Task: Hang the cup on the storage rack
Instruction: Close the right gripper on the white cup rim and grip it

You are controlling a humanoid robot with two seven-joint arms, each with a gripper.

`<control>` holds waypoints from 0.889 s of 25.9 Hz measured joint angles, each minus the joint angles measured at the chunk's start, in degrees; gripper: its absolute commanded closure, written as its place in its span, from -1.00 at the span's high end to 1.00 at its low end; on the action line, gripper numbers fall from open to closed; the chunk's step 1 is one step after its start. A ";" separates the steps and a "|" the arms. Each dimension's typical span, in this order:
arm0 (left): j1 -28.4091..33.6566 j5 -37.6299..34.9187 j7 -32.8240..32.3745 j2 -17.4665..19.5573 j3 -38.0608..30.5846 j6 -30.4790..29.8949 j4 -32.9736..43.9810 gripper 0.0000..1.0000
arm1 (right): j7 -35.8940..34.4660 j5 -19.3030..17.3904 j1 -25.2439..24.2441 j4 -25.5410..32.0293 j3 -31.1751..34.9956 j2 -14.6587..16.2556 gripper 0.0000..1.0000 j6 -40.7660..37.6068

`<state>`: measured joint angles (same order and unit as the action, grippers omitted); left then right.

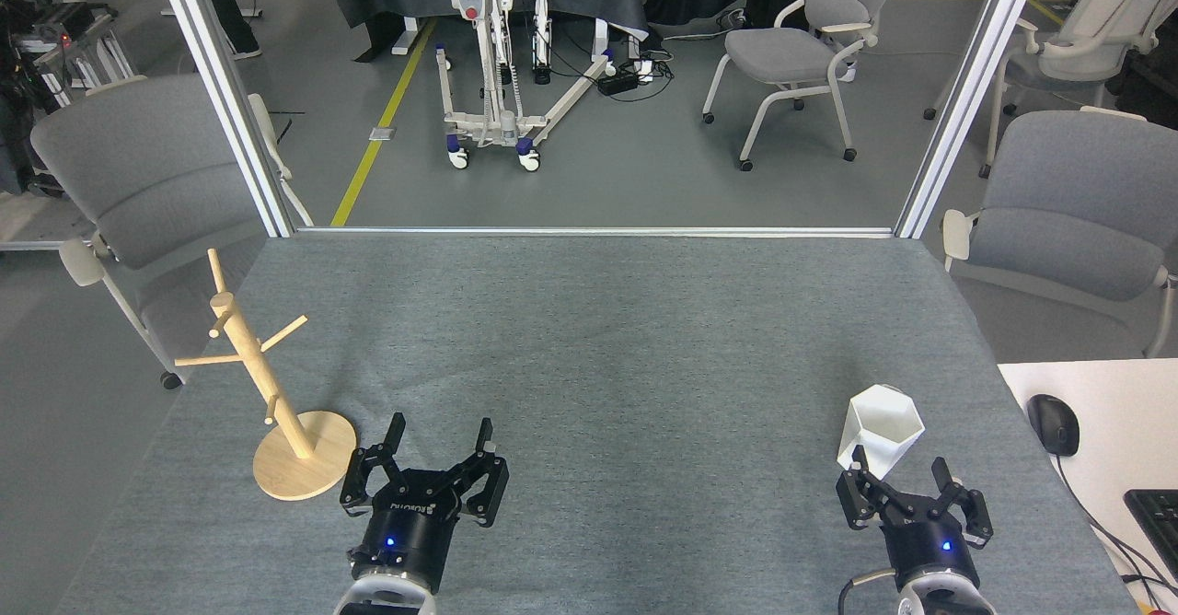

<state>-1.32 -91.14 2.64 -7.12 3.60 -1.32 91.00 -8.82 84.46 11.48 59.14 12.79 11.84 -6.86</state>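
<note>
The white hexagonal cup [882,427] stands upright on the grey table [598,348] at the right, mouth up. My right gripper [900,470] sits just in front of it, open, its fingertips [860,460] reaching the cup's near base without closing on it. The wooden storage rack [253,364] stands at the table's left edge on its round disc base [317,475], its pegs bare. Just right of that base, my left gripper [439,436] hangs well above the table, open, with nothing in it.
Grey chairs stand past the table's left [138,173] and right [1077,201] edges. A white desk at the right holds a black mouse [1053,423] and a keyboard corner [1158,514]. Metal frame posts rise at the table's far corners.
</note>
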 measured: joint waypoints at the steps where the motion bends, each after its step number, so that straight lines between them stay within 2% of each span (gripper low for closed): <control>1: 0.00 0.00 0.00 0.00 0.00 -0.01 -0.01 0.99 | -0.05 0.00 0.29 -0.24 -0.16 0.08 0.99 -0.09; 23: 0.00 0.00 0.26 0.00 0.00 -0.02 -1.54 0.99 | 0.27 0.17 4.82 -3.88 -1.67 1.49 0.99 -0.41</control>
<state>-1.32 -91.14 2.90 -7.11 3.60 -1.33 89.47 -8.55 84.64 16.30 55.26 11.12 13.33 -7.27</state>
